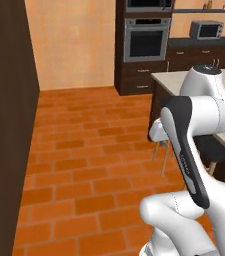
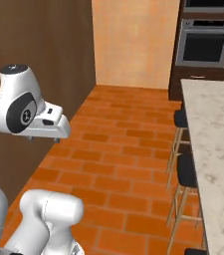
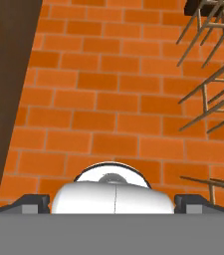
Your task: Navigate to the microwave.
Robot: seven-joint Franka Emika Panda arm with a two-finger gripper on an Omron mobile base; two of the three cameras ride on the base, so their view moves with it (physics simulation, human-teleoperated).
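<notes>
The microwave [image 1: 206,30] is a small grey box on the far dark counter, at the top right of the left base view, well beyond the island. My gripper [image 1: 157,134] hangs folded in front of the arm, pointing down at the brick floor [image 3: 113,99]. It also shows under the white hand in the right base view [image 2: 44,139]. In the hand view its two dark fingertips [image 3: 31,203] stand far apart with nothing between them, so it is open.
A steel wall oven [image 1: 145,39] sits in a dark cabinet column straight ahead. A pale stone island [image 2: 213,129] with dark bar stools [image 2: 185,172] runs along the right. A tall dark cabinet wall [image 1: 6,125] closes the left. Orange brick floor lies between.
</notes>
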